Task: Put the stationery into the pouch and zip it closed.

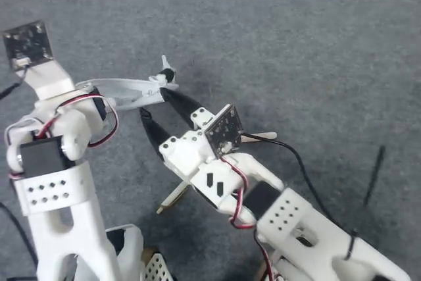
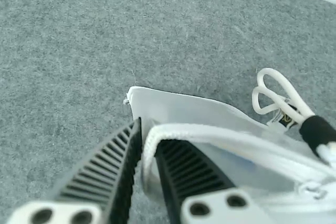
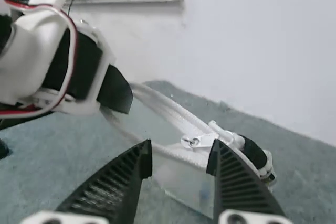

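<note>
1. High view: the right claw [image 1: 152, 102] is at the end of an arm stretched well above the grey carpet [image 1: 296, 44], with its black jaws spread wide. The pouch [image 1: 135, 91] lies just ahead of them, and its far end meets the other arm's wrist, where the grip is hard to make out. A pale stick [image 1: 172, 197] is partly hidden behind the right claw, under that arm. A thin dark streak shows well off to its side.
2. Left wrist view: the left claw [image 2: 147, 150] is clamped on the pouch's [image 2: 199, 111] white zip edge. The pouch's far end is cut off. A looped pull cord [image 2: 273, 93] lies beyond the claw.
3. Right wrist view: the right claw [image 3: 181, 163] is open, and the zip slider [image 3: 194, 141] sits between its tips. I cannot tell whether they touch. The clear pouch [image 3: 181, 184] hangs just beyond.
</note>
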You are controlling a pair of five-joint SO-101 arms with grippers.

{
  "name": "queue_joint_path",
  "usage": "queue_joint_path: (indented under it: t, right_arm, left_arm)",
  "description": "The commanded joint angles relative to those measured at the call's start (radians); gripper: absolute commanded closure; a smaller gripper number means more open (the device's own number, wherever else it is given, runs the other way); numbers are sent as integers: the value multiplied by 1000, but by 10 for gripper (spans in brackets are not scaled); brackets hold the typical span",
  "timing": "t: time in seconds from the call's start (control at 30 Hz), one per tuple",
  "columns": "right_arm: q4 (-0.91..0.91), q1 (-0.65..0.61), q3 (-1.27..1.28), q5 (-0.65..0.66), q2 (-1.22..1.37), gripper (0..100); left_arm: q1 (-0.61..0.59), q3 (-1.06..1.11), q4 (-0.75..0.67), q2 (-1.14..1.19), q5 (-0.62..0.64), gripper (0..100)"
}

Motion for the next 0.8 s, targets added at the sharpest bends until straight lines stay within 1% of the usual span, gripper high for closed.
queue_joint_path:
  t: [0.0,0.13,0.23,0.47,0.6,0.7,0.77]
  right_arm:
    - [213,25,-14,-38,-159,828]
    - [398,25,-14,-92,-271,828]
    - [509,25,-14,-92,-343,828]
    - [639,25,-9,-92,-456,831]
    - [657,64,-9,-98,-407,831]
    - [662,90,-18,-164,-305,831]
    - [664,88,-35,-169,-231,831]
  left_arm:
    - [-8,-16,-38,-3,-11,990]
    - [-8,-16,-38,-3,-12,990]
    - [-8,-16,-38,-3,-12,990]
    - [-8,-16,-38,-3,-12,990]
    - [-8,-16,-40,-3,-12,990]
    - [-8,-16,-41,-3,-12,990]
    - [-8,-16,-41,-3,-12,990]
